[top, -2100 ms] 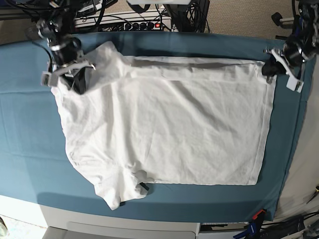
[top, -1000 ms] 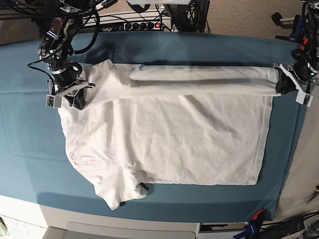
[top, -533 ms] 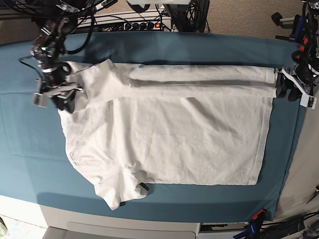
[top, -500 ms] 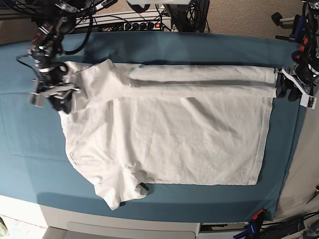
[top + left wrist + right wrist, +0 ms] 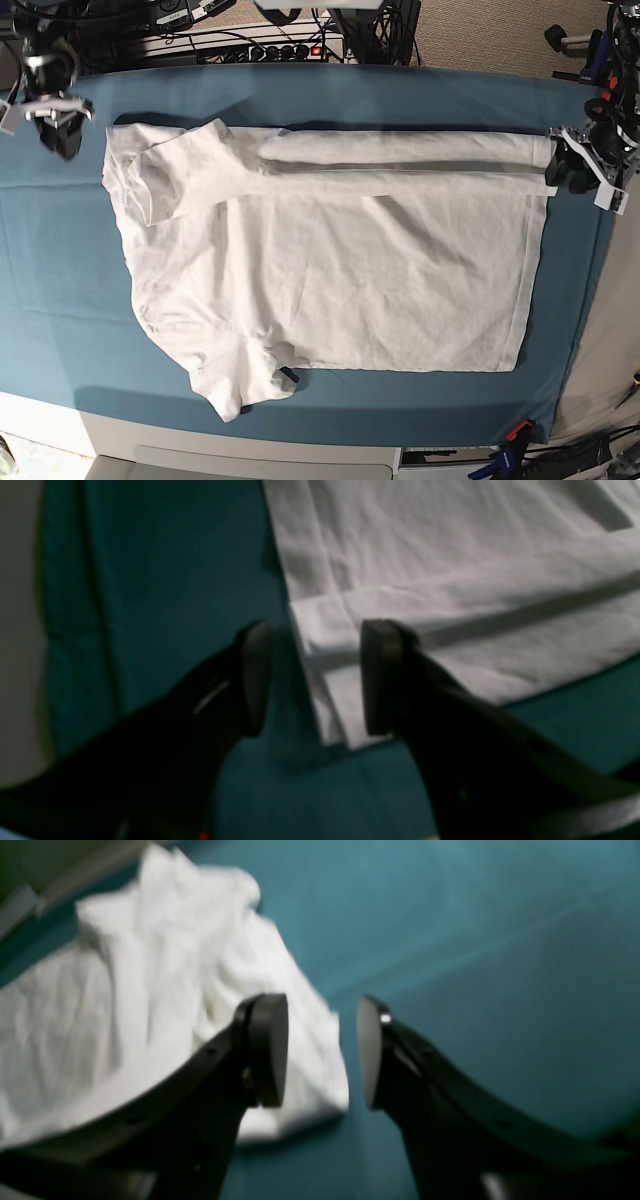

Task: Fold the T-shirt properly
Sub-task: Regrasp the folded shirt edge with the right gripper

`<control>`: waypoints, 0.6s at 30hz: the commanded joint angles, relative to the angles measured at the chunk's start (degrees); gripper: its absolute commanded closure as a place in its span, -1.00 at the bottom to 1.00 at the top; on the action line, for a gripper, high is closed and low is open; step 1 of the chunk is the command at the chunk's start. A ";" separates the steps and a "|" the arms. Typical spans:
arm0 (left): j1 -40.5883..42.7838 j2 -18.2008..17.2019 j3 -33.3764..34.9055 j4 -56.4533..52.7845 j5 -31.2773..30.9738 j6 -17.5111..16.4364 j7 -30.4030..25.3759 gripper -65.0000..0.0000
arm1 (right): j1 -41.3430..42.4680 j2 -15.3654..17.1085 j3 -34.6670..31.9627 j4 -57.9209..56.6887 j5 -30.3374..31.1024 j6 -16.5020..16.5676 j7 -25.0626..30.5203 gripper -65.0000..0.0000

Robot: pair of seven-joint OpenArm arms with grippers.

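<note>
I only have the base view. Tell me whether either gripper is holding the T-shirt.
Observer: The left gripper holds nothing. Its fingers stand apart, one on each side of the folded corner's edge of the T-shirt.
Operator: Check the right one too.
Observer: The right gripper is open as well, with nothing clamped between its fingers.
Operator: Say where the shirt lies from it.
Observer: In the right wrist view, the T-shirt's bunched end lies on the table cloth behind one finger. Its corner only just shows in the gap.
</note>
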 commanded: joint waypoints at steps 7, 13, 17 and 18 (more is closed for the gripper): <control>4.59 -1.18 -0.66 0.81 -1.01 -0.24 -0.63 0.09 | -6.75 -2.43 1.14 0.92 6.34 0.20 0.13 0.27; 8.39 -0.90 -0.66 0.81 -4.09 -2.73 0.11 0.09 | -5.95 -1.86 1.40 -0.96 1.99 -4.94 2.38 0.27; 8.72 0.00 -0.66 0.81 -4.46 -3.06 0.66 0.09 | -2.78 0.07 2.23 -8.13 2.56 -5.07 2.27 0.27; 8.72 0.09 -0.66 0.81 -4.44 -3.06 0.66 0.09 | -1.95 0.28 2.21 -10.14 3.32 -5.05 2.08 0.27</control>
